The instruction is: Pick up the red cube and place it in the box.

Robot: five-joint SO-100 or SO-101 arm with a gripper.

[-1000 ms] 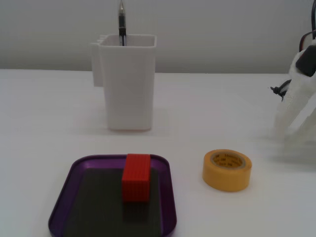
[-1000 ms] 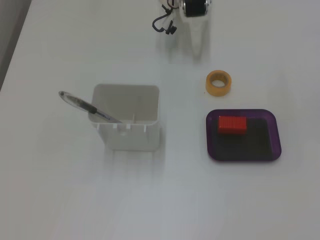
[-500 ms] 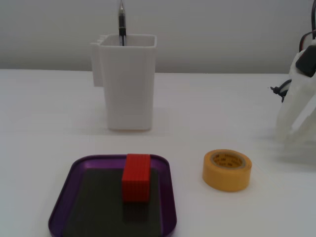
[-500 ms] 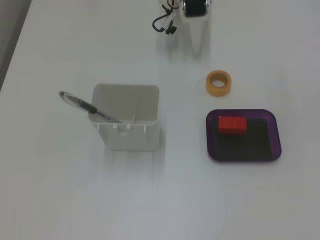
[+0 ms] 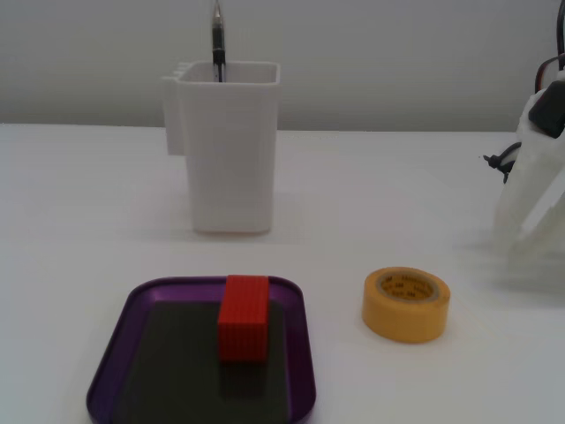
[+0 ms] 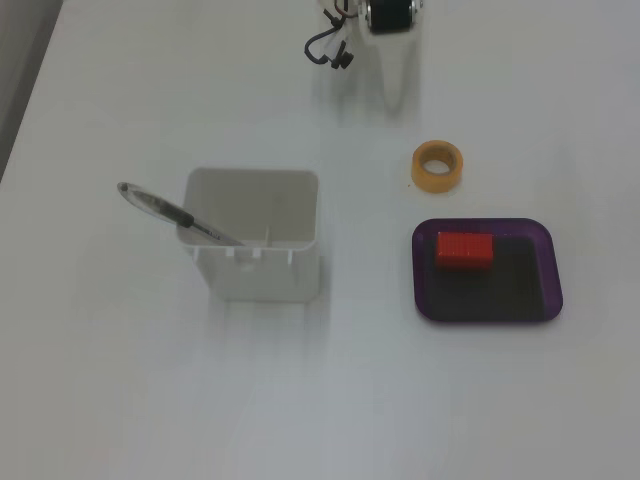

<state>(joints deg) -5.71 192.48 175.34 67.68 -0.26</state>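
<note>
The red cube (image 5: 243, 316) lies inside the box (image 5: 109, 365), a shallow purple tray with a dark floor, toward its far rim. A fixed view from above shows the red cube (image 6: 464, 250) in the upper left part of the box (image 6: 550, 270). My white gripper (image 5: 521, 237) hangs at the right edge, well away from the tray and holding nothing. From above, the gripper (image 6: 396, 95) points down from the top edge, beyond the tape roll. Its white fingers blend into the white table, so how the jaws stand is unclear.
A yellow tape roll (image 5: 405, 304) (image 6: 438, 166) lies between the tray and the arm. A tall white container (image 5: 228, 146) (image 6: 255, 245) with a pen (image 6: 170, 213) in it stands behind the tray.
</note>
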